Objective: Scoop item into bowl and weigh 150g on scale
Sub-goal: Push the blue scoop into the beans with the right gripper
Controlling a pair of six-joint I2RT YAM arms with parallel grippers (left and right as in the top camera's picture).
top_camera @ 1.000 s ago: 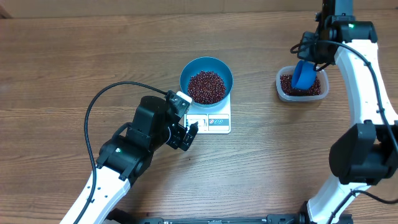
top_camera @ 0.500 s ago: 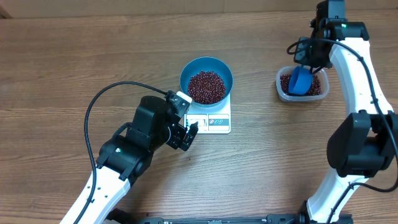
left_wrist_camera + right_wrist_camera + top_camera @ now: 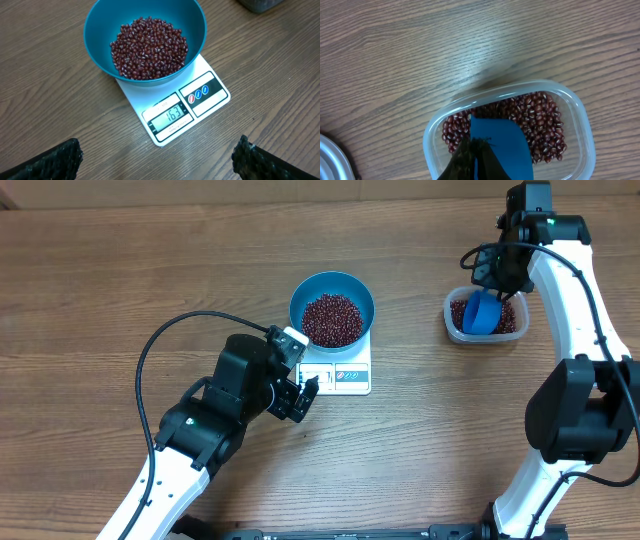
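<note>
Right arm [image 3: 572,292] over tub [image 3: 449,326], jaws pinching scoop [image 3: 482,314], left jaws wide

A round blue bowl [image 3: 100,30] of dark red-brown beans [image 3: 149,49] sat on the flat white scale [image 3: 136,94], its display [image 3: 169,115] reading 163.

Beans [image 3: 149,48] in bowl [image 3: 102,22] on scale [image 3: 136,96]
</note>
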